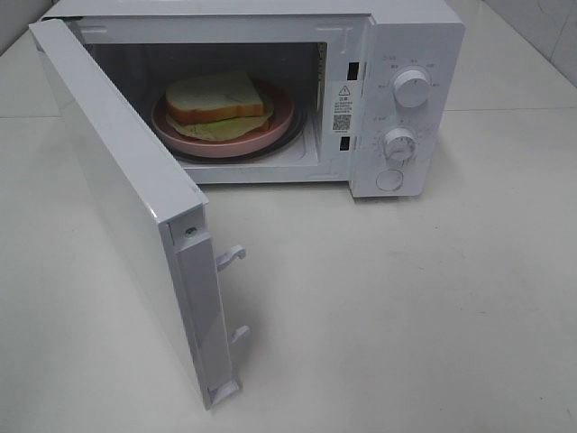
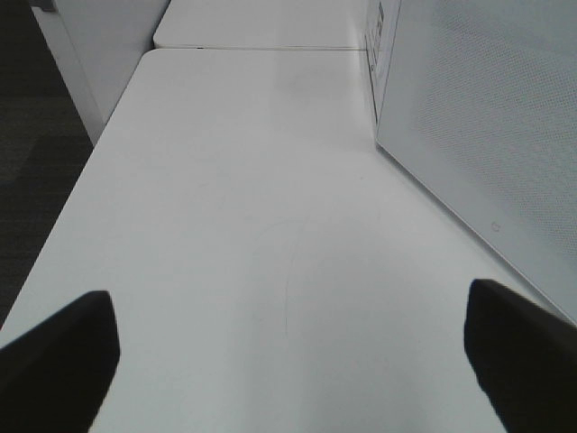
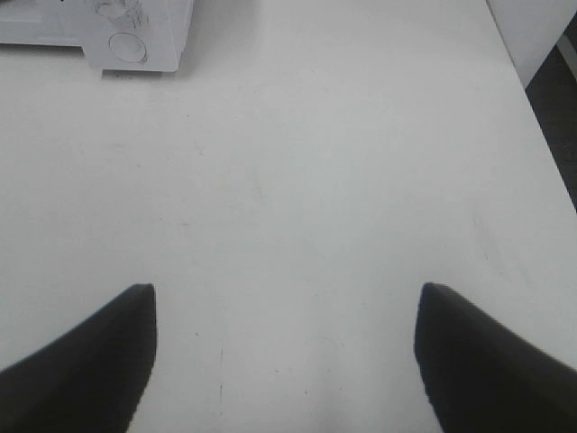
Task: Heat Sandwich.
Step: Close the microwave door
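Observation:
The sandwich, pale bread with greenish filling, lies on a round pink plate inside the white microwave. The microwave door hangs wide open toward the front left. Neither arm shows in the exterior high view. In the left wrist view my left gripper stands open over bare table, with the door's outer face off to one side. My right gripper is open too, over bare table, nothing between its fingers, with the microwave's lower corner far ahead.
The microwave has two knobs and a round button on its right panel. The door's latch hooks stick out from its edge. The white table ends at a drop to dark floor.

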